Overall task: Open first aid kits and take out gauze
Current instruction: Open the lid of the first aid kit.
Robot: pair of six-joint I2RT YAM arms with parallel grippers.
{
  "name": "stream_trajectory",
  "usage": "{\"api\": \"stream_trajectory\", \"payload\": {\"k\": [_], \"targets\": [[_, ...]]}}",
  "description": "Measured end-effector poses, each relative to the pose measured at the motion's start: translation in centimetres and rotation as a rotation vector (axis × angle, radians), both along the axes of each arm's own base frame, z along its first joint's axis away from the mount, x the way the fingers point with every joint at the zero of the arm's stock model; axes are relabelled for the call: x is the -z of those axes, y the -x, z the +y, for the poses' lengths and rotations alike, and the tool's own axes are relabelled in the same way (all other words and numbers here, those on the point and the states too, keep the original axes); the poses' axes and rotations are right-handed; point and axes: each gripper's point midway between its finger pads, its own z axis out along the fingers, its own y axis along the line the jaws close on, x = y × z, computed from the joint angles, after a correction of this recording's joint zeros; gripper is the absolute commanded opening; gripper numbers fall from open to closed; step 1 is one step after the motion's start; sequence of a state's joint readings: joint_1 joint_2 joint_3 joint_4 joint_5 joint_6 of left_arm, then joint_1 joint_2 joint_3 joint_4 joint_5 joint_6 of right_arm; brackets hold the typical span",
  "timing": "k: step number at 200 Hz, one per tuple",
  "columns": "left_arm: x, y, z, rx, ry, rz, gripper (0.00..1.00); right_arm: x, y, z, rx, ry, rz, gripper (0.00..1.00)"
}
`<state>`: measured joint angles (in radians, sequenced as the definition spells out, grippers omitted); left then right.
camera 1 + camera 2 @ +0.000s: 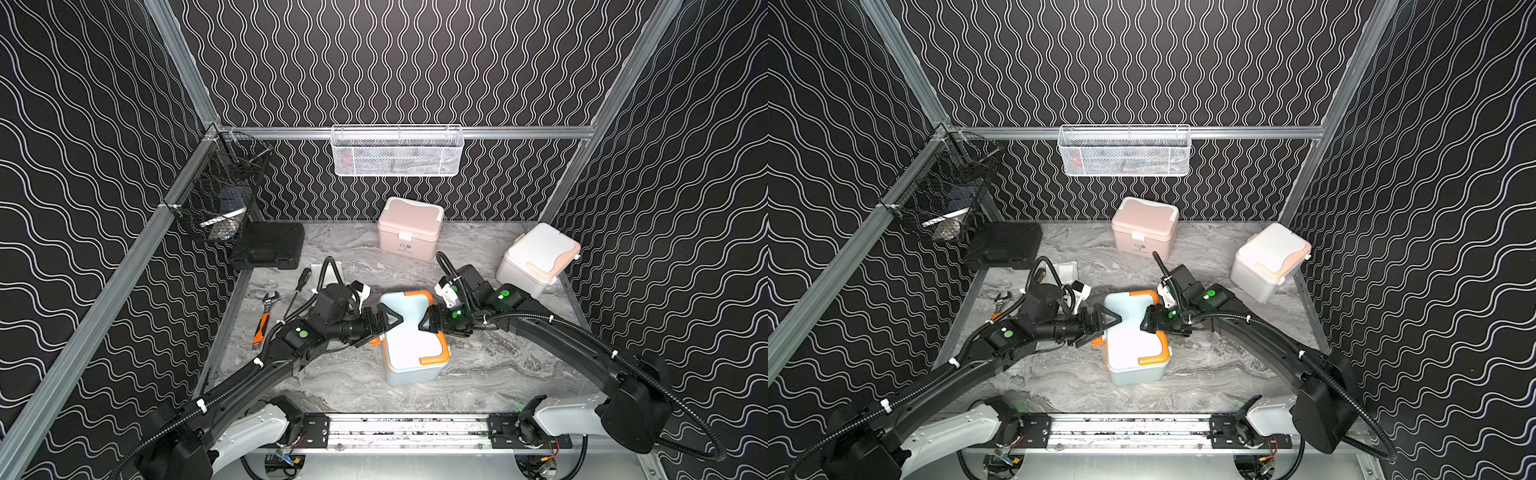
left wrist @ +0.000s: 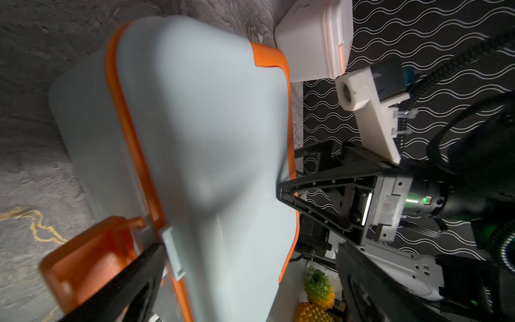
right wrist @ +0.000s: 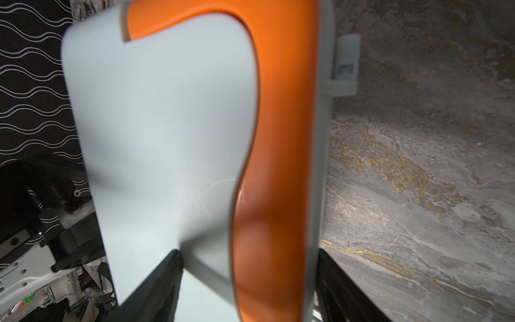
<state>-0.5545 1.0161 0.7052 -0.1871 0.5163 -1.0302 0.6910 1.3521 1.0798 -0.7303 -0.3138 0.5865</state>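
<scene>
The pale blue-grey kit [image 1: 411,345] with orange trim stands mid-table, and both grippers are at its lid. My left gripper [image 1: 384,326] is open wide, one finger [image 2: 133,281] beside the orange latch [image 2: 83,259], which sticks outward. My right gripper [image 1: 428,324] straddles the lid's orange-handled edge [image 3: 278,167] with one finger [image 3: 156,284] above it and one beside it, jaws part open. The kit looks blurred while the table is sharp. The pink kit [image 1: 409,230] and the white kit [image 1: 536,259] stand shut at the back. A flat white packet [image 1: 1068,271], likely gauze, lies behind my left wrist.
A flat black case [image 1: 268,245] sits at the back left. An orange-handled wrench [image 1: 262,320] and a screwdriver [image 1: 297,291] lie by the left edge. A black wire basket [image 1: 220,195] hangs on the left rail and a white mesh basket [image 1: 397,151] on the back rail.
</scene>
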Motion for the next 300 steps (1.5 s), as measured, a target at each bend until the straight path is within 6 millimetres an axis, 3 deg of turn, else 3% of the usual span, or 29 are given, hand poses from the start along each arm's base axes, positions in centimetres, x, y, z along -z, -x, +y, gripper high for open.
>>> {"api": "stream_trajectory", "payload": {"k": [153,260,280,300], "targets": [[-3.5,-1.7,-0.5,-0.045,0.150,-0.017,0.99,-1.6,-0.5,-0.1,0.033,-0.022,-0.043,0.99],[-8.4,-4.1,-2.5,-0.025,0.263,-0.115,0.98,-5.6,-0.3,-2.4,0.095,-0.046,-0.158,1.00],[-9.0,-4.5,-2.9,-0.020,0.271,-0.129,0.98,-5.4,-0.3,-2.4,0.101,-0.049,-0.144,1.00],[-8.3,-4.3,-3.7,-0.002,0.262,-0.110,0.98,-4.2,-0.4,-1.9,0.083,-0.072,-0.105,1.00]]}}
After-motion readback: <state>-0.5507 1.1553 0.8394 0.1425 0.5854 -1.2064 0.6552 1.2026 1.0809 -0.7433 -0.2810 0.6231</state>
